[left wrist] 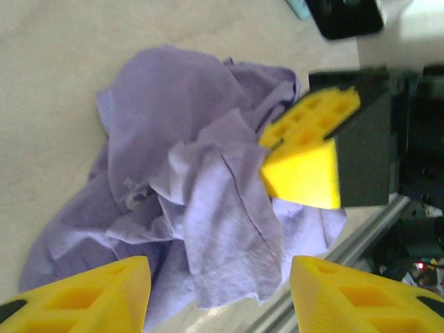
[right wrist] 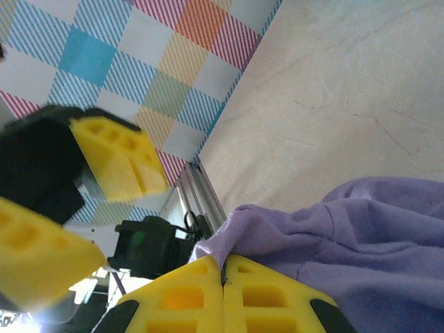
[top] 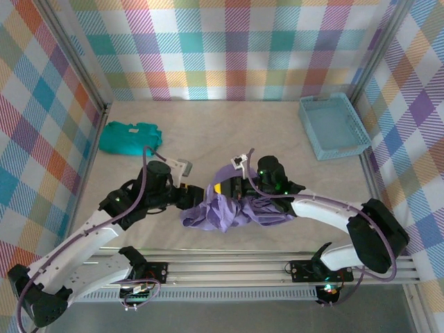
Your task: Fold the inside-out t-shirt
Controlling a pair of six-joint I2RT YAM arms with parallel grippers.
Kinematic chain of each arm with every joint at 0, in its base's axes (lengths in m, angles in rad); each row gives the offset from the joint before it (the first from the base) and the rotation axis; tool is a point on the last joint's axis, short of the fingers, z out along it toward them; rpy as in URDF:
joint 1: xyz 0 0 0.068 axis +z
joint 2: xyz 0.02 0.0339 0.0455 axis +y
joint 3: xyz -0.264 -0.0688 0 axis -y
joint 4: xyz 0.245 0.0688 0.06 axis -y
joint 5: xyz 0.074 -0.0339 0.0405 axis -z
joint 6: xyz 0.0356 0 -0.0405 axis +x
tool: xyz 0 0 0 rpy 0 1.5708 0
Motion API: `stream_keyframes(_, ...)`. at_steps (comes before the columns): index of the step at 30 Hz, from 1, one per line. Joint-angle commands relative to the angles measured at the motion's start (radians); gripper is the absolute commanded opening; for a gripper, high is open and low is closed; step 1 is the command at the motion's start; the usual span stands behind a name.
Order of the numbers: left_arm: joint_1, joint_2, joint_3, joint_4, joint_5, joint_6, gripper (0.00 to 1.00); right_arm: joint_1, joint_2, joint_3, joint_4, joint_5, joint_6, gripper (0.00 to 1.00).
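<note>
t-shirt [top: 232,211] crumpled in heap nr front of desk [top: 229,132]; right claw [right wrist: 223,281] clamped on its edge, left claw [left wrist: 218,281] wide apart over it, holding nothing.

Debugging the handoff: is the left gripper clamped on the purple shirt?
No: the left gripper stands open in the left wrist view, its yellow fingers wide apart and not pinching the t-shirt.
</note>
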Motion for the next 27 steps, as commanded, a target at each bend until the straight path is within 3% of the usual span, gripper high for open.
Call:
stream_keyframes(1, -0.027, 0.041, -0.026, 0.066, 0.066, -0.065, 0.57, 0.013, 0.004, 0.051, 0.006, 0.025, 0.036, 0.0)
stream_keyframes(5, -0.031, 0.099, -0.025, 0.109, 0.065, -0.107, 0.56, 0.014, -0.002, 0.045, -0.002, 0.037, 0.03, 0.0)
stream_keyframes(7, -0.031, 0.125, -0.02, 0.123, 0.044, -0.105, 0.5, 0.015, -0.005, 0.041, -0.003, 0.035, 0.028, 0.0)
stream_keyframes(12, -0.029, 0.164, 0.022, 0.116, 0.056, -0.088, 0.1, 0.015, -0.048, 0.045, -0.122, 0.065, -0.058, 0.0)
stream_keyframes(14, -0.023, 0.148, 0.031, 0.098, 0.079, -0.081, 0.01, 0.015, -0.092, 0.057, -0.249, 0.121, -0.154, 0.06)
stream_keyframes(18, 0.036, 0.103, 0.067, 0.003, 0.251, -0.07, 0.0, 0.018, -0.188, 0.079, -0.494, 0.244, -0.359, 0.25)
stream_keyframes(27, 0.088, 0.085, 0.068, 0.009, 0.515, -0.188, 0.0, 0.113, -0.38, 0.053, -0.691, 0.282, -0.599, 0.44)
